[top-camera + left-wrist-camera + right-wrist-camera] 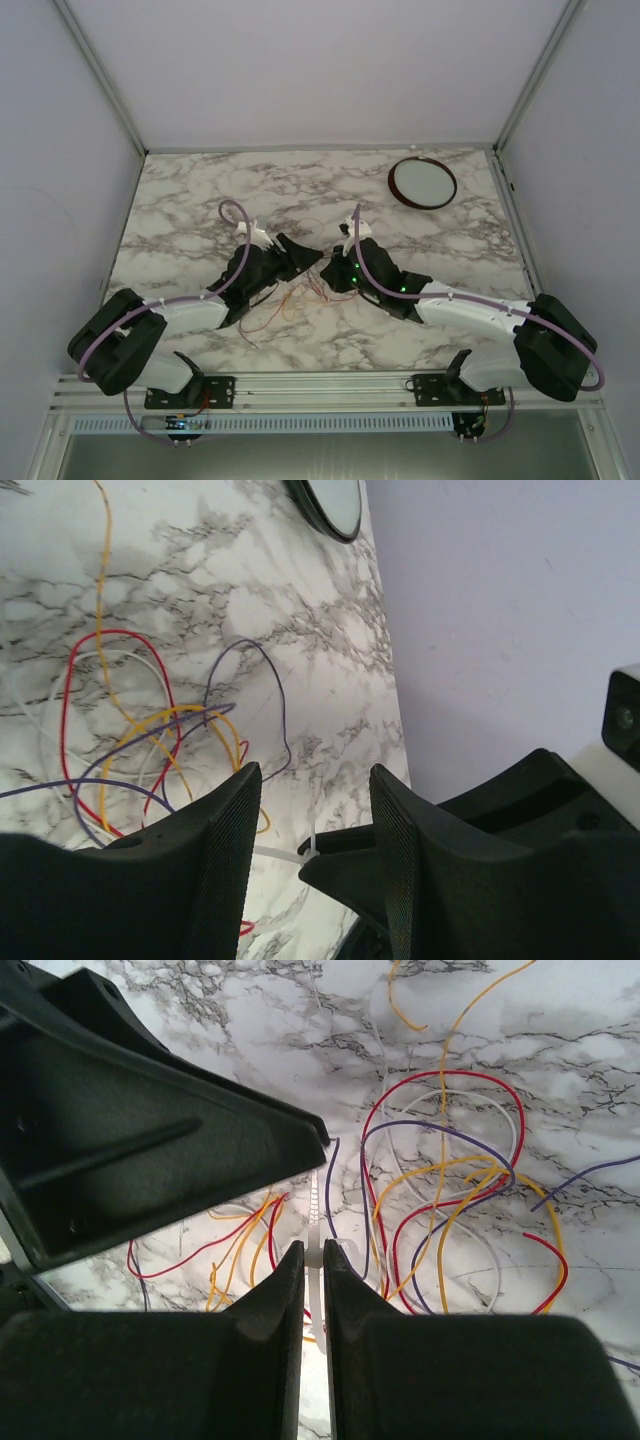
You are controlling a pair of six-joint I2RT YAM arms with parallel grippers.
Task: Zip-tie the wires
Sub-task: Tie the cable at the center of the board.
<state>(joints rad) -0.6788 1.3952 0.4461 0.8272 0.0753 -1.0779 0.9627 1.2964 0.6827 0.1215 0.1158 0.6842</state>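
Note:
The wires (485, 1175) lie loose and tangled on the marble table, thin red, yellow, purple and white strands; they also show as wires (170, 717) and wires (285, 305). A white zip tie (318, 1200) stands between the pressed jaws of my right gripper (316, 1255), its head at the fingertips and its ribbed strap running on past them. My left gripper (315, 775) is open, with nothing held. The right fingers (350, 865) and the zip tie (280, 854) sit low between its jaws. From above, left gripper (305, 258) and right gripper (335, 275) meet over the wires.
A dark-rimmed round white dish (422, 183) lies at the back right of the table, seen too as the dish (335, 505). Plain walls close in the table's left, back and right. The arm bases sit on a rail (320, 390) at the near edge.

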